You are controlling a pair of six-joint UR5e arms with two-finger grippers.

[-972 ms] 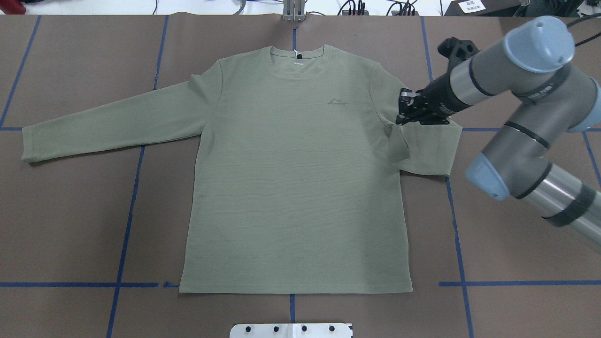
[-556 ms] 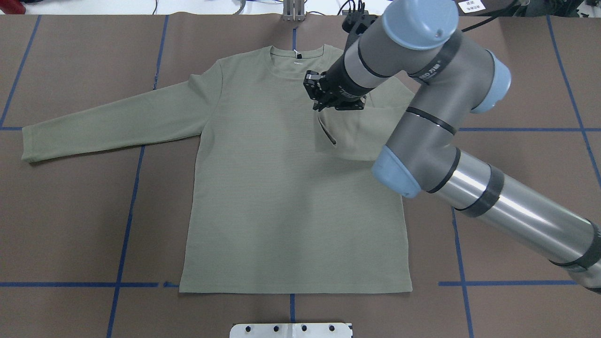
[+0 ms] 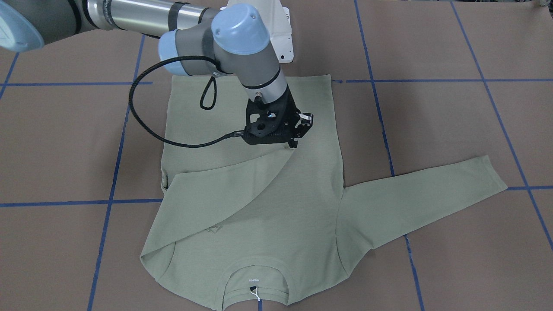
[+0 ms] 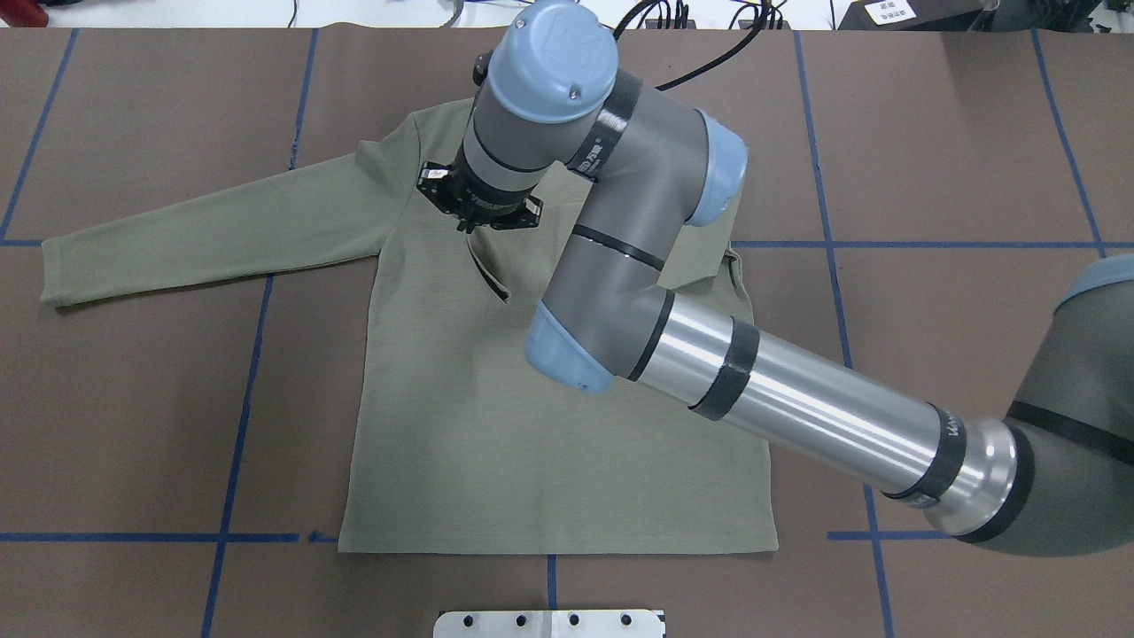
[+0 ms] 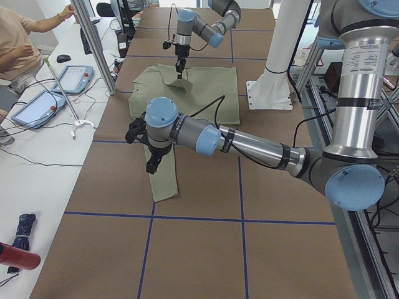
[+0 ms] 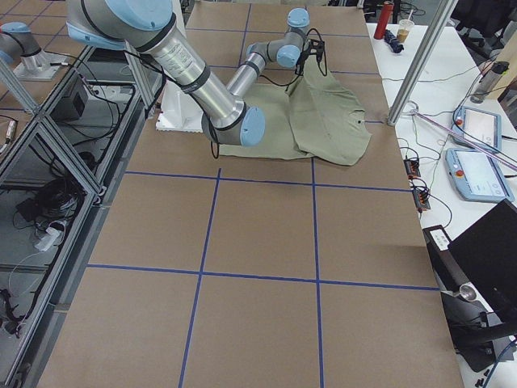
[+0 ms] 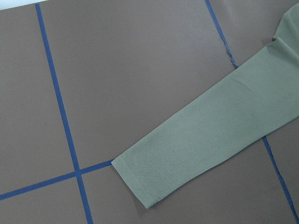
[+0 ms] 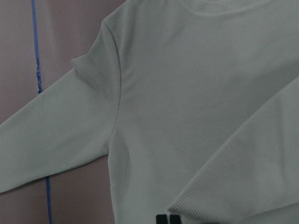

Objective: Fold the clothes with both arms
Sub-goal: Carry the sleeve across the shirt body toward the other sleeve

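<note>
The jaws of the right gripper [image 4: 468,226] are closed on the cuff end of the right sleeve [image 3: 233,181] of a sage-green long-sleeved shirt [image 4: 549,461]; in the right wrist view two black fingertips [image 8: 161,219] sit pressed close together at the bottom edge with ribbed fabric between them. The shirt lies flat, front up, in the middle of a brown table [image 4: 974,177]. In the overhead view its collar is at the top and its hem near the bottom. The gripped sleeve lies diagonally across the chest, with its cuff lifted well above the fabric left of centre in the overhead view. In the front-facing view the round collar [image 3: 257,276] with a small white neck label [image 3: 252,280] is at the bottom centre. The left sleeve [image 4: 213,230] stretches out flat toward the left edge of the overhead view. The silver-grey right arm [image 4: 797,399] comes in from the lower right of that frame and crosses over the shirt. In the side view from the robot's left, the left gripper [image 5: 152,163] hangs over the left sleeve's cuff at centre left, and whether its jaws are open or closed cannot be told. Blue tape lines [image 4: 239,416] mark a grid on the table. A person [image 5: 19,43] sits at the upper left of that side view.
</note>
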